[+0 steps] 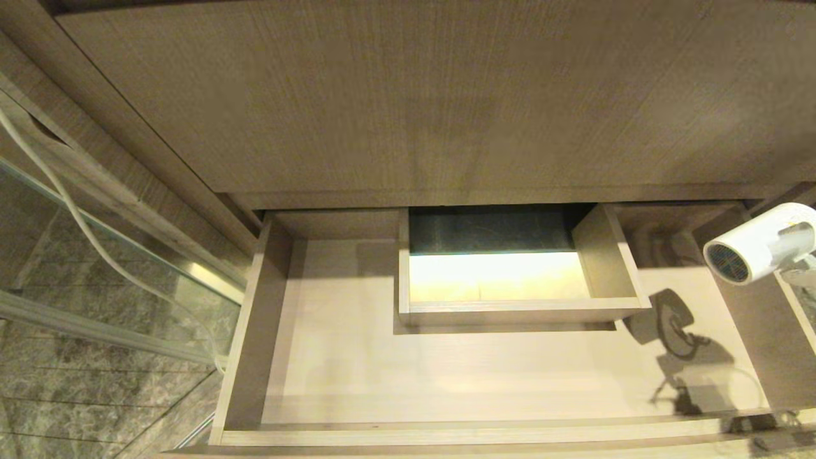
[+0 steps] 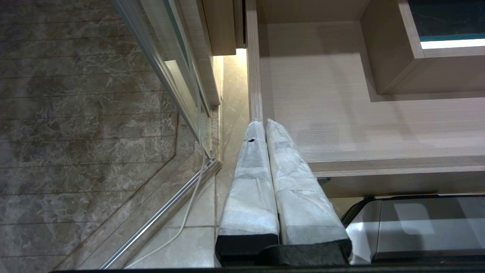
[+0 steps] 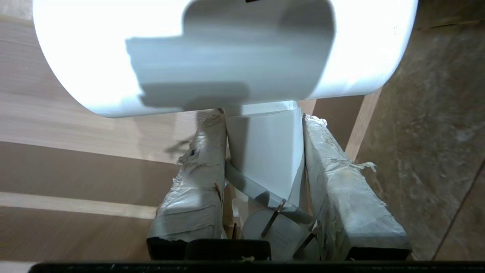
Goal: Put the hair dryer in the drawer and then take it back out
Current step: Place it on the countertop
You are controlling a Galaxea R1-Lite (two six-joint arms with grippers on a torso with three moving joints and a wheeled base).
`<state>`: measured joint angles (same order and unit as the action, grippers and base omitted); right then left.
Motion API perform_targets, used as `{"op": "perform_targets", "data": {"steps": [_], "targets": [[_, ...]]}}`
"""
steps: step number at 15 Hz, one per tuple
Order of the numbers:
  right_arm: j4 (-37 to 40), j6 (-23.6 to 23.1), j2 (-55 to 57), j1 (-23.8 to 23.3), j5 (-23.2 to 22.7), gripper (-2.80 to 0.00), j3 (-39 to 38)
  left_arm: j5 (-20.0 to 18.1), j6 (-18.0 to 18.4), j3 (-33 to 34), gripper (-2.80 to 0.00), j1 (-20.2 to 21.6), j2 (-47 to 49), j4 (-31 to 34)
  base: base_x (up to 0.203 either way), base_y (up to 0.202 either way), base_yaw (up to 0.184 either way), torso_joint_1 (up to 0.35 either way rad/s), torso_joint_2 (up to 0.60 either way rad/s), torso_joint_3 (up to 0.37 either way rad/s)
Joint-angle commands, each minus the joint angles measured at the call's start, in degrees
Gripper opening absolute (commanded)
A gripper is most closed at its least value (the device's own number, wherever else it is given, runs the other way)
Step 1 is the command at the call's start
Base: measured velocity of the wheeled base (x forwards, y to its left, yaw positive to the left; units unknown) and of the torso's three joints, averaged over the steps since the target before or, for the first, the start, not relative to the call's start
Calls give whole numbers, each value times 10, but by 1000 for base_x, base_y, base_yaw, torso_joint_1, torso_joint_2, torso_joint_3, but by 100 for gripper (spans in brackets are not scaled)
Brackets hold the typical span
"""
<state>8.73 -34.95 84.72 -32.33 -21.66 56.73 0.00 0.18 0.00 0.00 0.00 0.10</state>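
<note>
Above the right end of the open drawer (image 1: pixel 446 376), the hair dryer (image 1: pixel 758 241) hangs in the air, clear of the drawer floor, its round grey mesh grille turned toward the drawer's middle and slightly downward. Its shadow falls on the drawer floor, just right of the boxed cutout (image 1: pixel 510 280) that sits at the drawer's back centre. The right gripper (image 3: pixel 265 151) holds the dryer by its handle: the two tape-wrapped fingers (image 3: pixel 341 189) press on either side of the white handle, with the fat white barrel crossing just beyond their tips. The bundled light-grey cord (image 3: pixel 261 193) is tucked between the fingers, close to the gripper's base. From the head camera only a sliver of this gripper shows, at the picture's edge beside the dryer.

Off the drawer's left front corner, the left gripper (image 2: pixel 264 123) hangs idle with its wrapped fingers pressed together, nothing between them, their tips seen against the drawer's left side wall. Left of the drawer stands a glass panel (image 1: pixel 95 255) in a metal frame, with a white cable (image 1: pixel 76 223) trailing down along it to the marble-patterned tiled floor (image 2: pixel 75 113). Above the drawer rises a taller wood-grain panel (image 1: pixel 446 95).
</note>
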Motion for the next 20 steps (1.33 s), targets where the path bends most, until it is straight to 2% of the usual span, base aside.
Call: {"op": "perform_targets", "data": {"steps": [1,9,20], "targets": [[3,-5,-43,-1,-1,-280,-13,0,0,1,-280,0,0,0,0,0,0,0,0,0],[15,-6,-123,-10,-1,-280,-42,0,0,0,-280,0,0,0,0,0,0,0,0,0],[17,-6,-164,-17,0,-280,-59,0,0,0,-280,0,0,0,0,0,0,5,-5,-2]]}}
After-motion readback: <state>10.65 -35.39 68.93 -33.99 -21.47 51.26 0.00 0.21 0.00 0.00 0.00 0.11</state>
